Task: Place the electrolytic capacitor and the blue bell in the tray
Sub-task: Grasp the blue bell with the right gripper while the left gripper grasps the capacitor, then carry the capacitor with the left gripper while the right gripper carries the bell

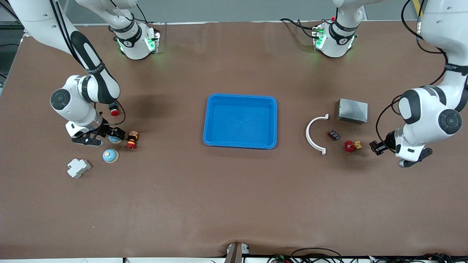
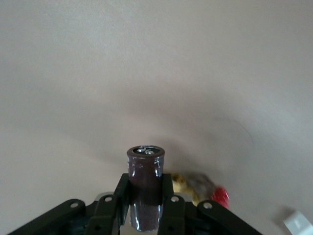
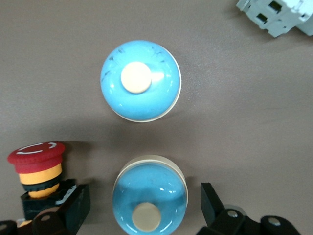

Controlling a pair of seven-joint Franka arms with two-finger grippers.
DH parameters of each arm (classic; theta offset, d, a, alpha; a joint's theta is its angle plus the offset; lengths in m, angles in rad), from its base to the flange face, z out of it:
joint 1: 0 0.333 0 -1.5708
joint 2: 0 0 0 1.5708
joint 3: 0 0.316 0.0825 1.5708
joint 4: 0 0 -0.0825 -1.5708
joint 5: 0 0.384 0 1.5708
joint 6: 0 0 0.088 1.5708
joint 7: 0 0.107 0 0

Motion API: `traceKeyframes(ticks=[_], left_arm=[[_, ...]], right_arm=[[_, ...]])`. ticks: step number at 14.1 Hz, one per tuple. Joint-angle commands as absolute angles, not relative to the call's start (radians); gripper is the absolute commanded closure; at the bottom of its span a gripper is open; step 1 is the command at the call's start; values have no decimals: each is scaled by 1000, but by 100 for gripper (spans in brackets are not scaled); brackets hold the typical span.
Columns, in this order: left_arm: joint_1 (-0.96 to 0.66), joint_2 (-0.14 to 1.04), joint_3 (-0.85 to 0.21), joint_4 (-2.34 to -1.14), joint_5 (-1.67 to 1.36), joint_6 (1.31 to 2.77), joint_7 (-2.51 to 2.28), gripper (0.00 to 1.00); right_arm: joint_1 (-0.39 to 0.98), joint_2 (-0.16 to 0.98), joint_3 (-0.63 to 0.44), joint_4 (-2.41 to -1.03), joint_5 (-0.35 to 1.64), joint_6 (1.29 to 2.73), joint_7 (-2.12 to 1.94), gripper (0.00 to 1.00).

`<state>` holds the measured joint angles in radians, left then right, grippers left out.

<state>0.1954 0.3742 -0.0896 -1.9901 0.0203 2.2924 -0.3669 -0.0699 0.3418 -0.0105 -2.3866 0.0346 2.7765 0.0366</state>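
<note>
- The brown-covered surface [image 1: 234,204] carries all items; both arms are at work at its two ends.
- The shallow bright-blue rectangular plastic tray [image 1: 240,98] sits mid-surface and holds nothing. Judgement: neither part is delivered yet; both placements remain.
- The left gripper [image 1: 377,147] stands at the left arm's end of the surface, jaws closed on the dark cylindrical electrolytic capacitor [image 2: 145,188], seen upright between them in the left wrist view. It is lifted off the surface. Judgement: the grasp is made; carrying it to the tray is left.
- The right gripper [image 1: 112,136] is low over the right arm's end of the surface, jaws open and straddling one blue dome-shaped bell with a cream button [image 3: 150,195]. Judgement: closing, lifting and carrying are all outstanding.
- A second blue bell of the same kind [image 3: 140,81] lies just beside the first, nearer the front camera, untouched.
- Non-task items noted: a grey metal box [image 1: 352,110], a white curved plastic clip [image 1: 313,134], a white terminal block [image 1: 78,167], a red-capped push button [image 3: 36,169] beside the straddled bell, and a small red valve handle [image 1: 350,146] near the left gripper.
</note>
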Motion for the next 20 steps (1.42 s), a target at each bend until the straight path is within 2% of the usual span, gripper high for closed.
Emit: traceKeyframes(ticks=[1,3,7,8,10,11,12,14,20], left_arm=[[193,299,-116,-2003,35,2205,-414,100],[193,270,-164,-2005,35,2148,-486,100],[192,262,-342,-2003,35,2102,-826,100],[190,267,-392,-2002,35,2102,-906,100],[172,275,-461,-2000,35,2102,-1041,100],[144,279,-474,-2002,35,2102,-1098,100],[97,288,-474,-2000,35,2102,-1150,100],[14,325,-474,-1984,34,2103,-1285,100],[-198,428,-471,-1941,92,2114,-1590,100]], right_arm=[[-81,353,-2,-2399,41,2798,32,0],[-81,357,-2,-2399,41,2798,32,0],[-81,357,-2,-2399,41,2798,34,0],[-81,357,-2,-2398,41,2796,34,14],[-81,357,-2,-2396,41,2795,37,71],[-81,356,-2,-2396,41,2792,37,96],[-81,354,-2,-2395,41,2787,35,100],[-72,328,0,-2396,41,2769,31,100],[-31,129,5,-2312,43,2325,51,100]])
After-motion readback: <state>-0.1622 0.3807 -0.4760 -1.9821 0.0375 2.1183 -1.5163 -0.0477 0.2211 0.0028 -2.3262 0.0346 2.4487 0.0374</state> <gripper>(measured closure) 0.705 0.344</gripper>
